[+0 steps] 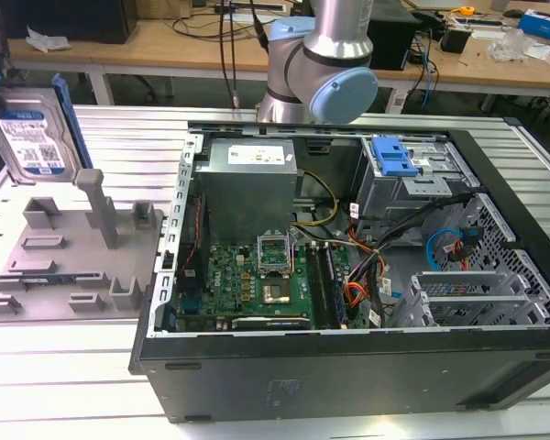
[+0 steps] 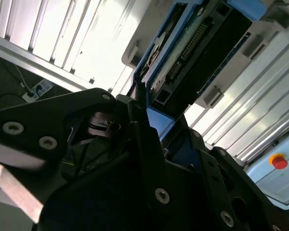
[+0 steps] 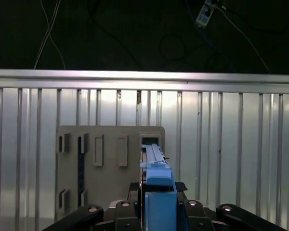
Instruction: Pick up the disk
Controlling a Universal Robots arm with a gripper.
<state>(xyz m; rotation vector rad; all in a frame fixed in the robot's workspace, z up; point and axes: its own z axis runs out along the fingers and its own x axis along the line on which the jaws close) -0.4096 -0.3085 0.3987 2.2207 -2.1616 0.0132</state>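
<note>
First wrist view: black pincer (image 3: 156, 211) clamped on flat silver hard disk with blue plastic side rails (image 3: 156, 178) | disk between its fingers, lifted above grey plastic fixture plate (image 3: 108, 163) on ribbed metal bench (image 3: 231, 144)

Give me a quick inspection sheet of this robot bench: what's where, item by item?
Surface: ribbed metal table, with a grey fixture plate at the exterior view's left.
Job's things: the disk is up off the plate, on edge, above the fixture posts; its blue rail shows in the first wrist view.
Clutter: open computer case with the motherboard exposed and a blue caddy inside.
Grippers: gripper shut on the disk.
Cables: orange and black wiring inside the case.
Surroundings: wooden workbenches behind, red button nearby.
</note>
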